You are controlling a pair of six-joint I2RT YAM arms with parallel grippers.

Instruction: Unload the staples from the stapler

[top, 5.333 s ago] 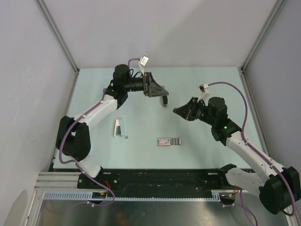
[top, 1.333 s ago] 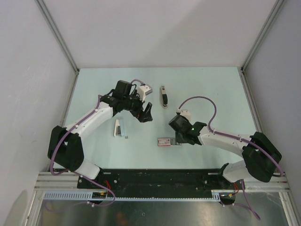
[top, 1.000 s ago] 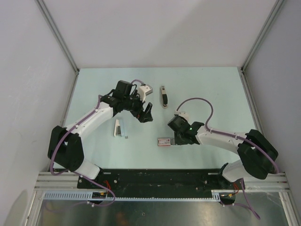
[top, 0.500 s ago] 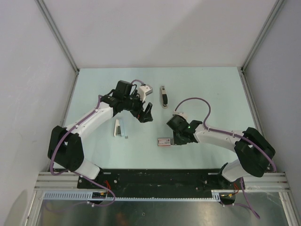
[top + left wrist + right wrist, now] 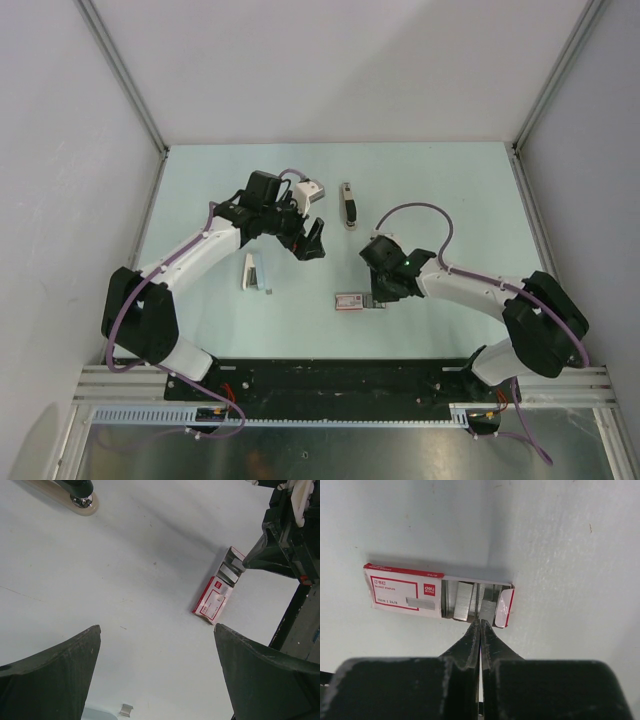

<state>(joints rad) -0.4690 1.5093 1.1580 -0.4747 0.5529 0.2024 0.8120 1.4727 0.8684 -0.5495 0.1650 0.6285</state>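
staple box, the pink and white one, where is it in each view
Top external: box lies just below centre.
Left wrist: box right of centre.
Right wrist: box across the middle, left half labelled.
Shared landmark: right gripper at the box's open end.

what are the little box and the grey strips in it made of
Box: looks like thin card, matte white with red print; the folded end flap points to that. Strips: probably metal, dull silvery grey with a soft sheen and straight, crisp edges, like blocks of staples.
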